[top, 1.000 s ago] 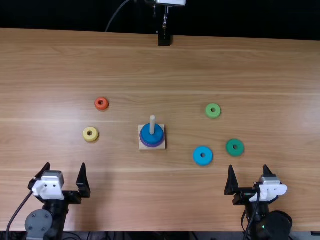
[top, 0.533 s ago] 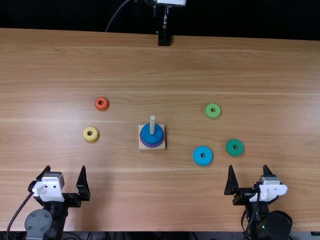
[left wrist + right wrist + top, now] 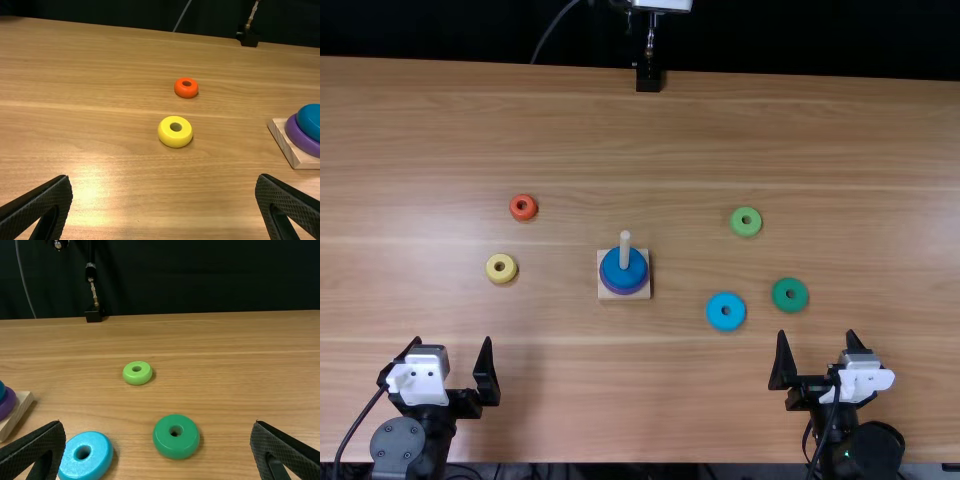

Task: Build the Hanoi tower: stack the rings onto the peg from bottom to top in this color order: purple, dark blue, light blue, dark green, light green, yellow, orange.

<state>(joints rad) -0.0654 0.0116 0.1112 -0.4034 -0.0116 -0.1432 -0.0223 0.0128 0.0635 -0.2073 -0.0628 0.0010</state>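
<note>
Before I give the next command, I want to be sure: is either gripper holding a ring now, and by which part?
Nothing is held: the left gripper and the right gripper both stand open, with bare table between their fingers.

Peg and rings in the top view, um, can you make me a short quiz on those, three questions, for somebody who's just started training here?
1. True or false: on the peg, the purple ring sits beneath the dark blue ring.
2. By the task's color order, which one should go on next?
A) yellow ring
B) light blue ring
C) dark green ring
3. Count: how many rings lie off the peg, on the table?

Key: 1 true; 2 B; 3 five
</note>
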